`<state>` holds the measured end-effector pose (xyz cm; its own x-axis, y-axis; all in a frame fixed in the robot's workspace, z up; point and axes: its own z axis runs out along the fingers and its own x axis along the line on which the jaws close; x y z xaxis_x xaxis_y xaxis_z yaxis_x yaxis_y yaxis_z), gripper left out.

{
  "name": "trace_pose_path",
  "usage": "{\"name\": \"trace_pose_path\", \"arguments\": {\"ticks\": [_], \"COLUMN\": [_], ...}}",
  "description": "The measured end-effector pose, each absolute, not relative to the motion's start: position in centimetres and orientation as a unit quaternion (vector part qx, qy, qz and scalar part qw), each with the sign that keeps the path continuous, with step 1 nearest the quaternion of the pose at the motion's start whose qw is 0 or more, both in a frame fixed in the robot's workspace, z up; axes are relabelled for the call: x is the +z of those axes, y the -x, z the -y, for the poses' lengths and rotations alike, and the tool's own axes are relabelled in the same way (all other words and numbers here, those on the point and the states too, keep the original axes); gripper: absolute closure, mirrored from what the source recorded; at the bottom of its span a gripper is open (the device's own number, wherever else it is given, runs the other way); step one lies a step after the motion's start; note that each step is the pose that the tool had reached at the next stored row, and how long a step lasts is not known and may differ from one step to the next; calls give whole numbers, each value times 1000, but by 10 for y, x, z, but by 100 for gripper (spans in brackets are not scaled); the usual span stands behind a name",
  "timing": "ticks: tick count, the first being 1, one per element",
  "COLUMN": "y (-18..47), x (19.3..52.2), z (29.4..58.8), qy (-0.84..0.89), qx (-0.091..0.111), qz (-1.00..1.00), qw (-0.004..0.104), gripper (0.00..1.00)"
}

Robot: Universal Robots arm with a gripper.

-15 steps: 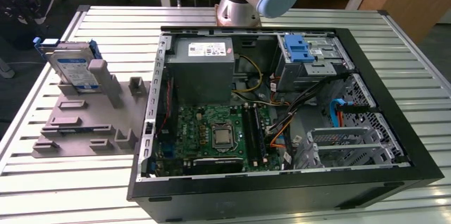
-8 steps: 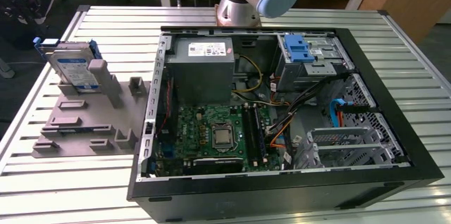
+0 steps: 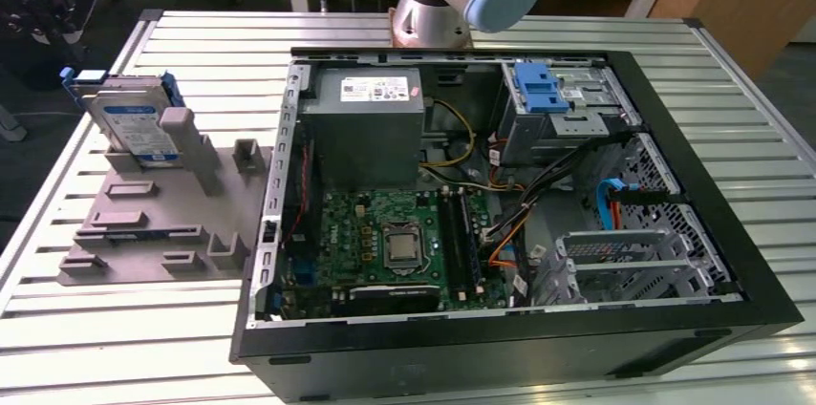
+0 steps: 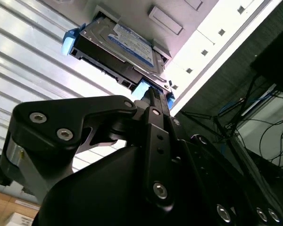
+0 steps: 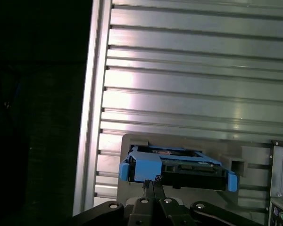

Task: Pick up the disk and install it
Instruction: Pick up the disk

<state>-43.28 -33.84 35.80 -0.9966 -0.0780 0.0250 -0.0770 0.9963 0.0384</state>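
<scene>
At the exterior view's left, the disk stands up in a grey holder, easy to grab; my hand is pressed together.

Open PC case w/ PSU, mobo & drive cage sat on slatted alu table, grey fixture beside it.

Silver disk in blue bracket
</scene>
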Motion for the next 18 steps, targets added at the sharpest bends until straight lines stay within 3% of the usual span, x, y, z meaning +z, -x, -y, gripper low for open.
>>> {"name": "trace_pose_path", "arguments": {"ticks": [18], "y": [433], "x": [358], "z": [338], "qy": [-124], "qx": [-17], "qz": [992], "qw": [15], "gripper": [89]}}
